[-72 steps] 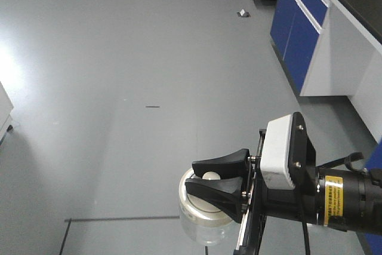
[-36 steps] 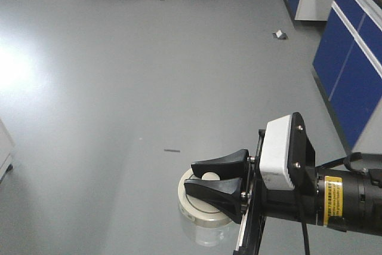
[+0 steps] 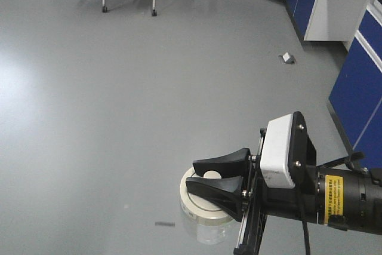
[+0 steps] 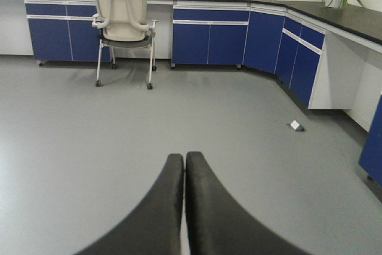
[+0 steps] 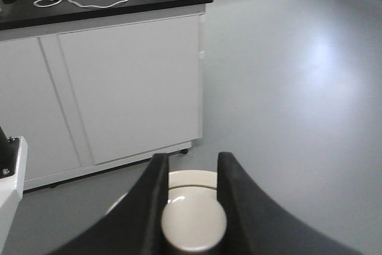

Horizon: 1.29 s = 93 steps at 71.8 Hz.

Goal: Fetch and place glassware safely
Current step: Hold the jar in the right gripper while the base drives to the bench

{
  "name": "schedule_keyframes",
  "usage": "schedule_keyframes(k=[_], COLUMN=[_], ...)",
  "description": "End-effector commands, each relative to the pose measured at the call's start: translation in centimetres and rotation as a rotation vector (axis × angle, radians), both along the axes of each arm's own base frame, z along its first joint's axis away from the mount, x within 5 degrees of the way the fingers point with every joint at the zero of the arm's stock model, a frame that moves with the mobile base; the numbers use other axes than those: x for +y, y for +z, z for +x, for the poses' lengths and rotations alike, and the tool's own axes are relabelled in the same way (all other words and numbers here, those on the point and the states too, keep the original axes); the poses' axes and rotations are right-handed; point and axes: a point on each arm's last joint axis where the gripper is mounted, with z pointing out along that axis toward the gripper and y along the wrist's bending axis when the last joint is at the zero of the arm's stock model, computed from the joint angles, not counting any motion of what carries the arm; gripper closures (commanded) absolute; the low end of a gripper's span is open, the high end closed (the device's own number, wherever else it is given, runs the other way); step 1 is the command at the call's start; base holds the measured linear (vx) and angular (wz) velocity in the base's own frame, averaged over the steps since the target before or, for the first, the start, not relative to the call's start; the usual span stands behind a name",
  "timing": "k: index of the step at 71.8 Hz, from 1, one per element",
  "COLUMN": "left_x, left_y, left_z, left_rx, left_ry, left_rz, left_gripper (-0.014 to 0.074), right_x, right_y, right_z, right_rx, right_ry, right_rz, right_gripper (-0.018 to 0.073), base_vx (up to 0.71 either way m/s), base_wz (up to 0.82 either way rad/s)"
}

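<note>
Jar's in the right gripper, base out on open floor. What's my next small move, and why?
Probably roll slowly toward a counter with the right gripper shut. Its fingers pinch only the lid knob of the jar, which hangs over bare floor with nothing beneath it, so opening here would likely drop the glass.

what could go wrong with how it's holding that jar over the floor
1. The right tool seems to pinch only the knob of the lid, with the glass jar hanging below. If that lid is loose, the body could drop off.
2. Only bare floor lies beneath, so a slip would likely shatter it.
3. The blue cabinets stand off to the right, so a wide swing could knock the glass.
</note>
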Motion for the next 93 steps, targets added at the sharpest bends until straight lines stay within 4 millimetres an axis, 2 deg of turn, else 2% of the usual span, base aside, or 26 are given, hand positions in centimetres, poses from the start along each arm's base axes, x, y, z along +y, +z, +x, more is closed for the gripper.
schedule_keyframes(k=[1, 93], left_x=[-0.04, -0.05], left_y=[1.45, 1.45], left_z=[-0.04, -0.03], left_rx=[-0.086, -0.086], left_ry=[-0.007, -0.007], left_rz=[-0.015, -0.015], left_gripper=[0.0603, 0.0603], right_x=[0.11, 0.0], right_y=[1.84, 1.67], right_z=[-0.08, 0.15], right_rx=[-0.036, -0.033], right_ry=[0.011, -0.016], right_rz=[0.089, 0.071], right_gripper=[0.056, 0.056], base_vx=[0.8, 0.81], base_wz=[-0.09, 0.02])
